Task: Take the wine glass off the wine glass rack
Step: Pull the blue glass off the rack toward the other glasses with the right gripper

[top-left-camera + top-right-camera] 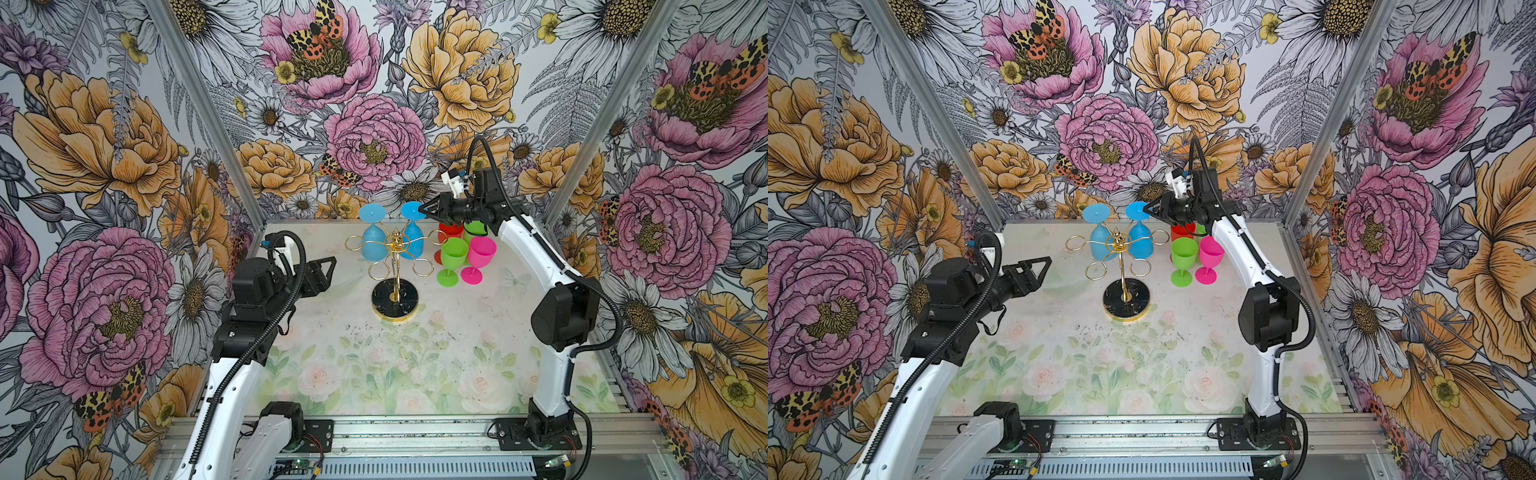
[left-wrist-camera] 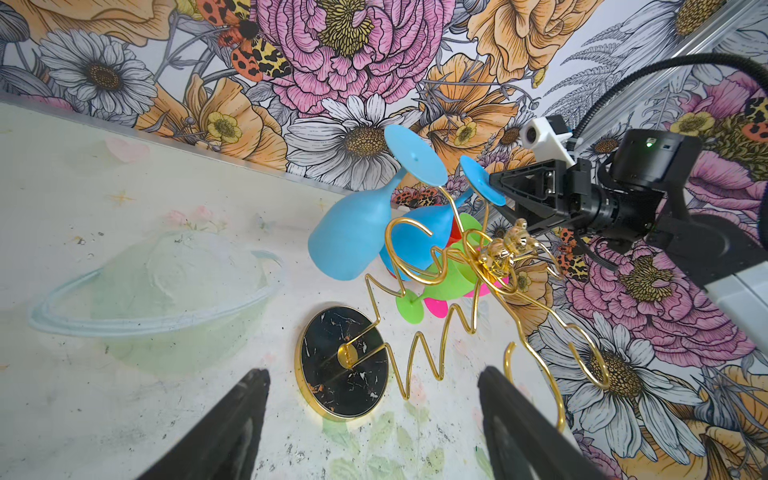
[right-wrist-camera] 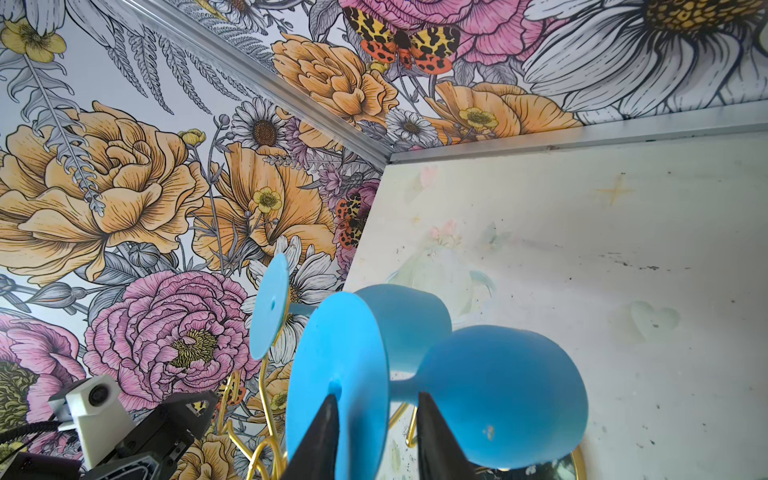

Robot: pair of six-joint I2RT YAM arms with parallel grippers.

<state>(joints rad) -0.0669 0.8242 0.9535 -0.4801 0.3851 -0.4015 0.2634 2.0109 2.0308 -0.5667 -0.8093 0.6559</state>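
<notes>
Straddling the wine glass foot exposed above the wine glass rack, right gripper jaws narrow, clamping unconfirmed; left gripper wide.

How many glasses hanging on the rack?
2, both blue, inverted on far loops of the rack: left glass; right glass, foot inside the right gripper. Other loops empty.

- Both the left arm and the right arm have glossy white shells between chunky black joint housings.
- A ribbed black cable runs along each.
- A small white camera sits at each wrist.
- The left gripper has black, tapering fingers.
- Black screwed plates anchor the bases.
</notes>
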